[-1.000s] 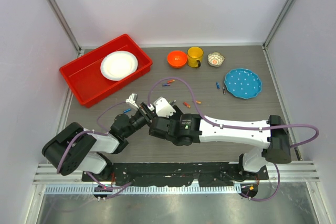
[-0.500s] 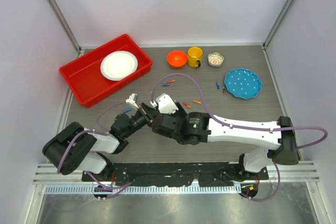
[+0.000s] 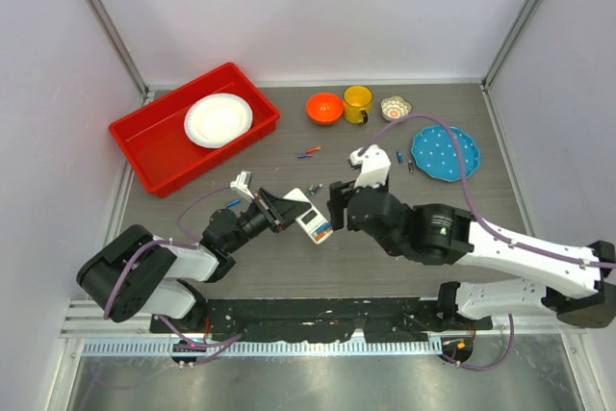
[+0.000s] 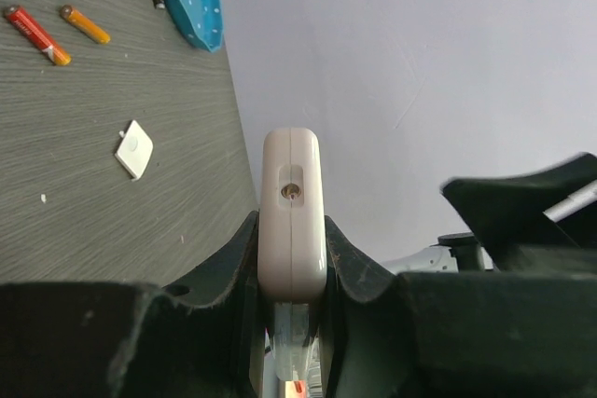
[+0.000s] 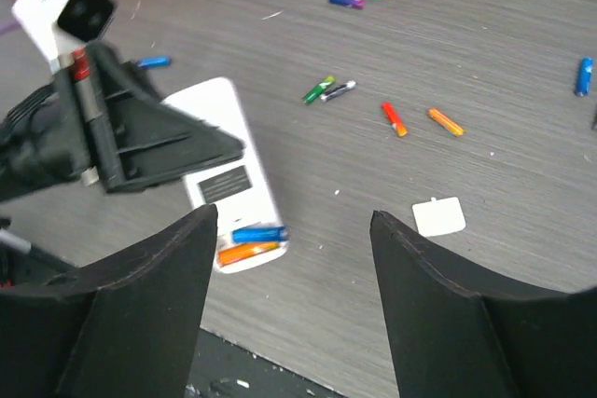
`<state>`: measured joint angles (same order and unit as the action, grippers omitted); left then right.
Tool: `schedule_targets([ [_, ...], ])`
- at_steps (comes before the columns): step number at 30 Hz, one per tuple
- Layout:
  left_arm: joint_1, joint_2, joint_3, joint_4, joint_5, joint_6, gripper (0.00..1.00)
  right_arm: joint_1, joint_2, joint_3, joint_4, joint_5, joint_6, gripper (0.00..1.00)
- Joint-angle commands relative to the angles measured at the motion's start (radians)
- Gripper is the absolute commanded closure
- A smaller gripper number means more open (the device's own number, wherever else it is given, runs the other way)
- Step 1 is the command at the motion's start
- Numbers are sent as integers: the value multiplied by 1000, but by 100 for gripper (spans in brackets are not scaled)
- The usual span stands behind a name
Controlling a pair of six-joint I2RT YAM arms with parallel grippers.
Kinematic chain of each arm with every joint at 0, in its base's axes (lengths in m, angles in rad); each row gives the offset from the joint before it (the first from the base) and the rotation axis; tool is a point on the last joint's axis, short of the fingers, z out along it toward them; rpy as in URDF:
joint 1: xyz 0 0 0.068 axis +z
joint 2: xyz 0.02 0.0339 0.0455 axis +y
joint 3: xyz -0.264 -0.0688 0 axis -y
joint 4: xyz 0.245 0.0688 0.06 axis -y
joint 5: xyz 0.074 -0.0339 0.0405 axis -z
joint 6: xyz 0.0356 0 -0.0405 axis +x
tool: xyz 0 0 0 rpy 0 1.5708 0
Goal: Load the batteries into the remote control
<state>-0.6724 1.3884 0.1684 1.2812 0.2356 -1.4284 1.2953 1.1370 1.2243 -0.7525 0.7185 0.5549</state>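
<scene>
containers: red tray at the far left of the counter, one white plate lying in it. orange bowl, yellow mug and small patterned bowl in a row along the back; their contents are too small to tell. blue plate to the right.

remote control mid-counter, back up with the battery bay open, one end clamped in the left pincer; cannot tell if it touches the counter. right pincer just beside it, fingers wide apart, nothing between them.

around: loose batteries scattered beyond the remote control and by the blue plate.

view differences: the right wrist view, like the top view, shows the open bay, with a blue battery and an orange battery side by side in it. it also shows the white cover piece flat on the counter, apart from the remote control; the top view does not show it. left wrist view shows the remote control edge-on, squeezed between both fingers.
</scene>
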Motion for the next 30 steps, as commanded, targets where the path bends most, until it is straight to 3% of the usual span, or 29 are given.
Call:
schedule_targets([
  [1,-3,-57,28,265,-5,29,100,-102,-132,-144,171,-40,128,28],
  [5,-1,-75,29,265,-12,28,100,-233,-258,-301,353,-188,188,28],
  [9,-1,-84,37,265,-12,20,100,-246,-342,-414,444,-228,200,29],
  [30,-1,-78,68,265,-15,0,100,-258,-256,-444,413,-283,197,34],
])
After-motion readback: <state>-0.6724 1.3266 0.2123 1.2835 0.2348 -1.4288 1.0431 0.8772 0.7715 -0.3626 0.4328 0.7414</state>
